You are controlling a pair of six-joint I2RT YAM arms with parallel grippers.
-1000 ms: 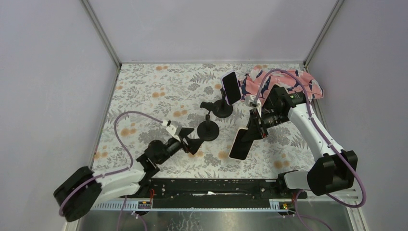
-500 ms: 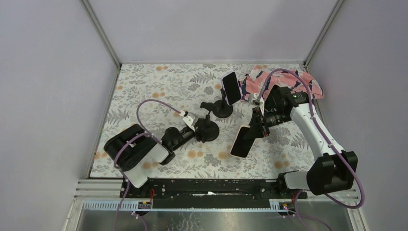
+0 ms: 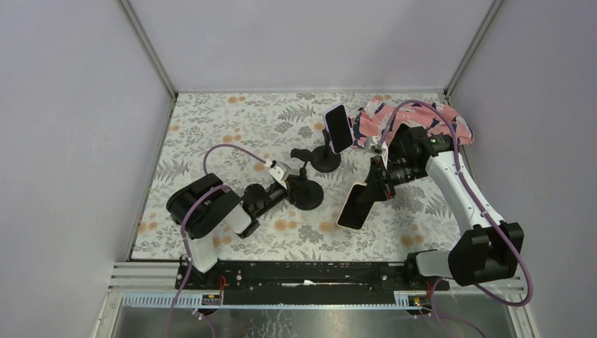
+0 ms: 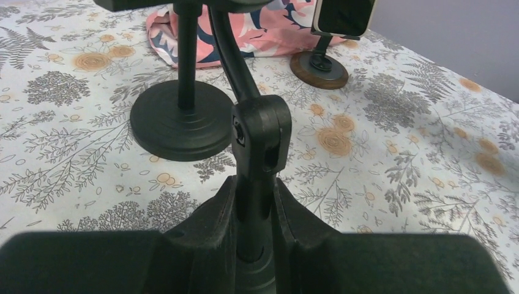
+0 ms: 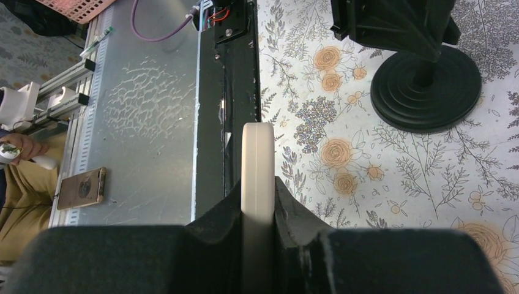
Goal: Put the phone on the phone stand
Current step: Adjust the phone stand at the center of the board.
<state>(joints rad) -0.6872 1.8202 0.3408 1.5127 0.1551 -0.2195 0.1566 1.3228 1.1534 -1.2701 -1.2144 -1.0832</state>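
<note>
Black plastic phone stand (image 3: 308, 191) with the round base is clamped at its jointed stem by the left gripper (image 4: 254, 202), I'd guess to stop it tipping. The right gripper (image 5: 257, 199) pinches the white-rimmed, dark-faced phone (image 3: 354, 205) by one end, mid-air just right of the stand, not touching. Its long axis runs diagonally, free end toward the near edge.

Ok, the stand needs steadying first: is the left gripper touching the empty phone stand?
Touching. Left wrist view: the left gripper clamps both sides of the black jointed arm of the phone stand, with no gap showing.
</note>
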